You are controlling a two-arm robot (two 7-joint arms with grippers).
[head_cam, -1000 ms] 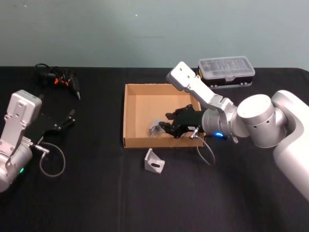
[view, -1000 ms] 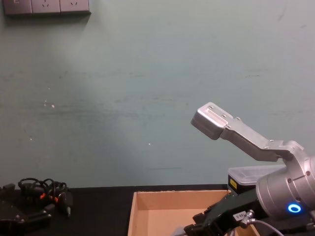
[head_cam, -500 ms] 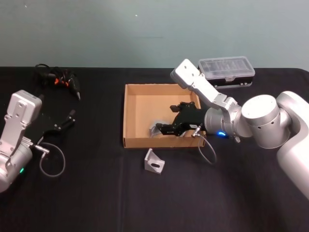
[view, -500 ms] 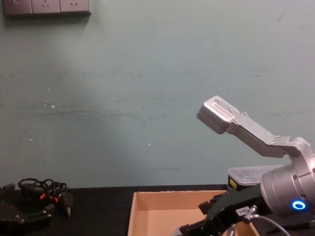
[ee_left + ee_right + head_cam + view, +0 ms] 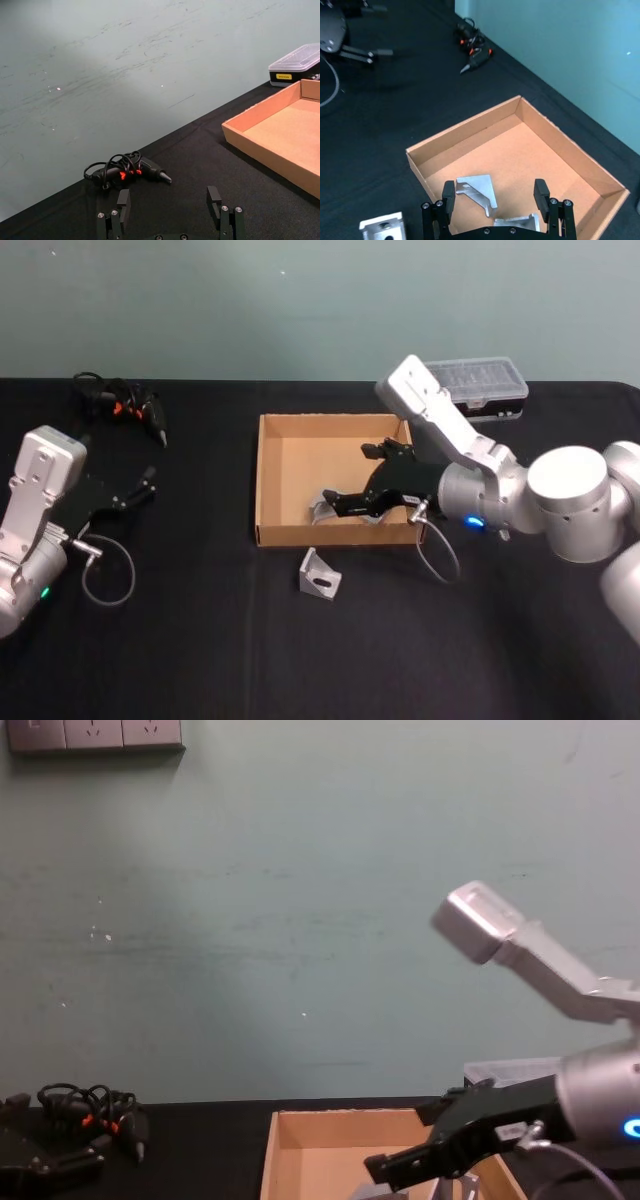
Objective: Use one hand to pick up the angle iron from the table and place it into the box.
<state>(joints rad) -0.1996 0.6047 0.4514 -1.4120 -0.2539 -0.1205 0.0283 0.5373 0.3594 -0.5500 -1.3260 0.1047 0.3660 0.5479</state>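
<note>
**Angle iron, on table** (image 5: 320, 575): silver bracket, standing on the black table (image 5: 200, 640) just outside the near wall of the box (image 5: 262, 480) and not touching it. It also shows at the lower corner of the right wrist view (image 5: 382, 226).

**Angle irons, in box:** two more silver brackets lie on the box floor near its front wall. One is a triangular-webbed piece (image 5: 477, 192). The other (image 5: 517, 221) is just beside it and partly hidden by the gripper body.

**Writing:** the black case with a clear lid (image 5: 470, 380) carries a small yellow label (image 5: 282, 76), but its text is too small to read. No other marks are legible.

**Surroundings:**
- The case stands behind the box's far right corner.
- A black tool with orange marks and a coiled cable (image 5: 125, 405) lies at the far left of the table.
- A row of wall sockets (image 5: 95, 732) sits high on the green wall.

**Right gripper** (image 5: 347, 475): raised over the front half of the box, above its rim. The fingers are spread wide and hold nothing. In its wrist view (image 5: 494, 194) the webbed bracket lies below, between the two fingers. The bracket on the table lies outside the jaws, on the near side of the box wall.

**Left gripper** (image 5: 148, 485): parked low at the table's left and well apart from the box, with fingers spread and empty (image 5: 168, 197).
</note>
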